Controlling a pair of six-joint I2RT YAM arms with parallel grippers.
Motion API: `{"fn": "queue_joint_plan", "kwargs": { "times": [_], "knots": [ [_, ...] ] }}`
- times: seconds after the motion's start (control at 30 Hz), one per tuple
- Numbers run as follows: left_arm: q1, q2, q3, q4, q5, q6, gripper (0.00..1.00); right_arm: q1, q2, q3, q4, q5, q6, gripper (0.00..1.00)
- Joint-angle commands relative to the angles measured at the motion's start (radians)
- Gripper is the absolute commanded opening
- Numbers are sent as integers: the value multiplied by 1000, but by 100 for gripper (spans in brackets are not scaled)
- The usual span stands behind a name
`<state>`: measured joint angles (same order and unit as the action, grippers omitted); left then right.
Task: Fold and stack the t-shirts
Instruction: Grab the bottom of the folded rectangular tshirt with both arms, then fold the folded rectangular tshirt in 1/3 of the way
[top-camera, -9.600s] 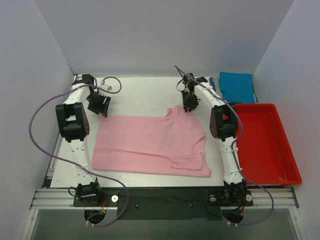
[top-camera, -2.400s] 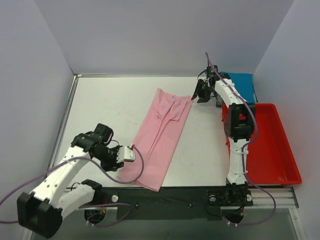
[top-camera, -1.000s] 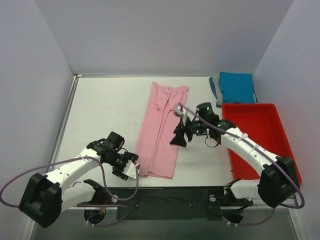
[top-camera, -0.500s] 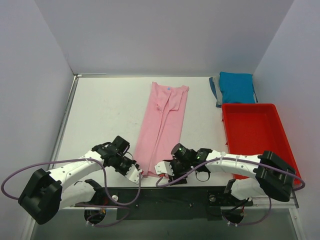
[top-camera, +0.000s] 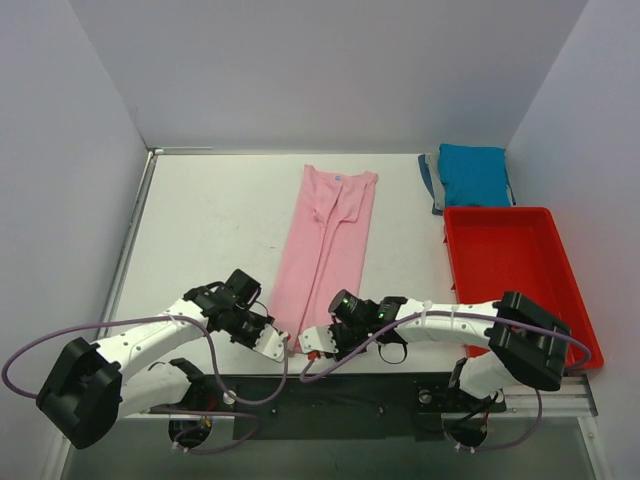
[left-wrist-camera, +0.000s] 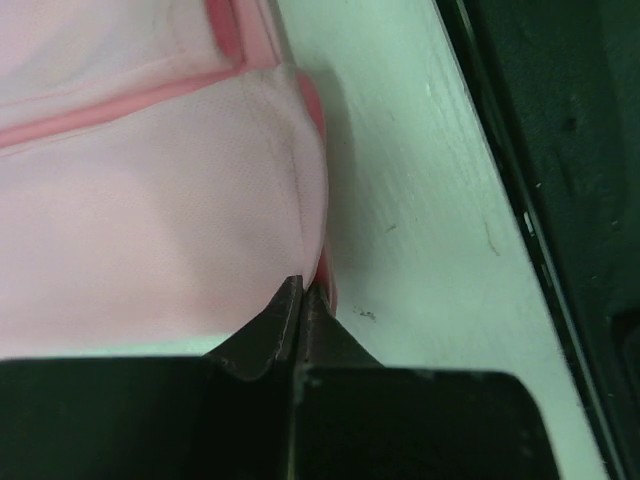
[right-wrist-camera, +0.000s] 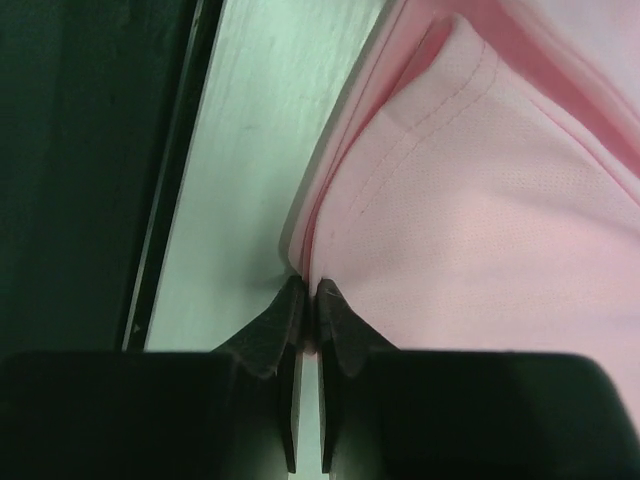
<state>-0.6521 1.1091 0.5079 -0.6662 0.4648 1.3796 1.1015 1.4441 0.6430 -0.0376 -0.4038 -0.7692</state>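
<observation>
The pink t-shirt lies folded lengthwise in a narrow strip running from the back of the table to its near edge. My left gripper is shut on the strip's near left corner, and the wrist view shows its tips pinching the pink hem. My right gripper is shut on the near right corner, its tips clamped on the layered pink edge. The teal t-shirt sits folded at the back right, away from both grippers.
A red tray stands at the right, in front of the teal shirt. The table's dark near edge runs close beside both grippers, also as a dark rail in the right wrist view. Grey walls enclose the table.
The right arm swung from beside the strip's middle down to its near end. The left gripper moved in to the near left corner. Both grippers closed on the pink hem.
</observation>
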Motion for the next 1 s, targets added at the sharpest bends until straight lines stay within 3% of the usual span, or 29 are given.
{"fn": "queue_joint_plan", "kwargs": {
  "times": [0.0, 0.13, 0.27, 0.47, 0.73, 0.97],
  "knots": [
    [-17, -28, 151, -184, 109, -175, 0, 6, -103, 38, -220, -30, 1, 0],
    [-47, -55, 204, -300, 155, -270, 0, 5, -192, 43, -286, -110, 74, 0],
    [-63, -45, 230, -261, 141, -344, 0, -18, -244, 41, -280, -150, 117, 0],
    [-54, 49, 320, -89, 71, -534, 0, -279, -263, 102, -281, -265, 150, 0],
    [66, 227, 440, 89, -69, -584, 0, -402, -100, 216, -266, -129, 309, 0],
    [81, 412, 606, 177, -104, -600, 0, -555, -30, 290, -206, -101, 375, 0]
  ]
}}
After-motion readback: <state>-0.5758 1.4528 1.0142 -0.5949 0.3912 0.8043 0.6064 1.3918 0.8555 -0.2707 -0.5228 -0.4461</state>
